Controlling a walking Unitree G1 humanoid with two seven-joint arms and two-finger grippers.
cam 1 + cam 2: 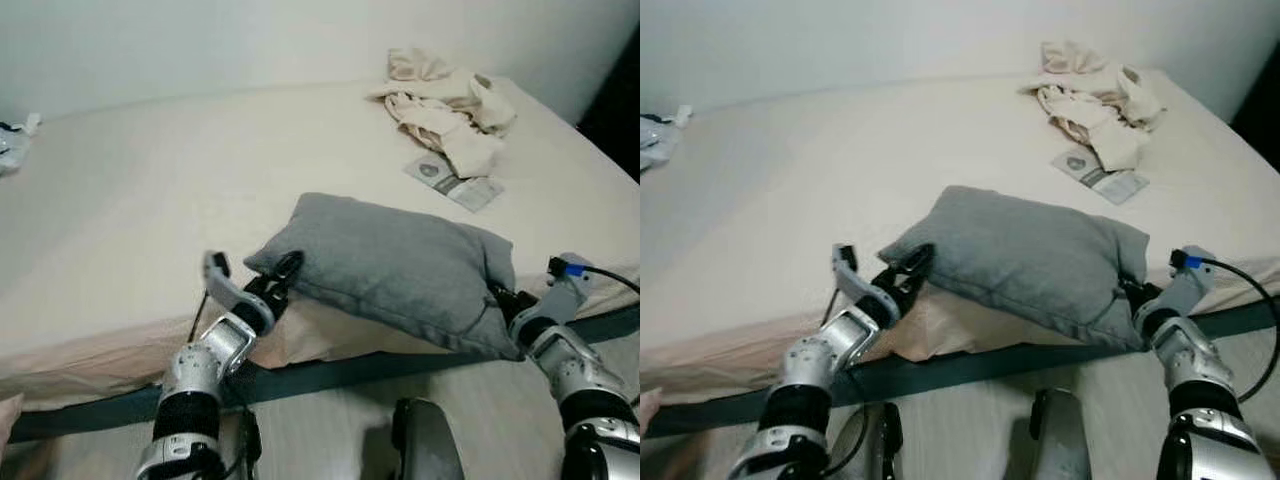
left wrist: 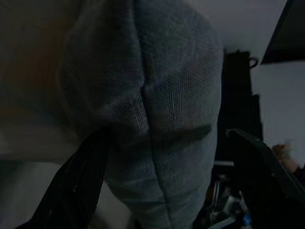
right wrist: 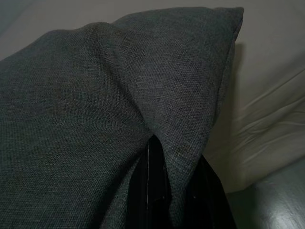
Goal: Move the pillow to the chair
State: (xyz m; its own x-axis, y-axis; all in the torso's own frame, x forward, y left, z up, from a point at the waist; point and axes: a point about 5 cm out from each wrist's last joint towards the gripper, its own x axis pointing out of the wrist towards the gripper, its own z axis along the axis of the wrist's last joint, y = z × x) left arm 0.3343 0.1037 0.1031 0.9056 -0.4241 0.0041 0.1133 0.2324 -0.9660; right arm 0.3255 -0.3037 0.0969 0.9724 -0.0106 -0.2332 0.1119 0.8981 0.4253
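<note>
— What is nearest to you?

— My two arms, low in the head views. My left gripper point(image 1: 283, 278) is at the near left corner of the grey pillow point(image 1: 400, 265). In the left wrist view my black fingers point(image 2: 71, 186) stand wide apart, one on each side of the pillow's seamed edge point(image 2: 152, 143), not pressed together.

— And the right one?

— My right gripper point(image 1: 1132, 296) is at the middle of the pillow's right edge. In the right wrist view the fabric point(image 3: 95, 119) folds down between my fingers point(image 3: 155, 191), which are narrow and pinch that edge.

— Where does the pillow lie?

— At the near edge of the bed point(image 1: 150, 200), on the cream sheet, its near edge raised a little and hanging over the bed's dark side rail point(image 1: 330, 375). I see no chair.

— Anything beyond it?

— Farther back on the right lies a flat printed packet or leaflet point(image 1: 455, 182), with a round mark on it; its writing is too small for me to read. Behind that, near the wall, is a crumpled heap of cream cloth point(image 1: 445, 105). At the far left edge of the bed is a small pale object point(image 1: 12, 145) that I cannot make out.
</note>
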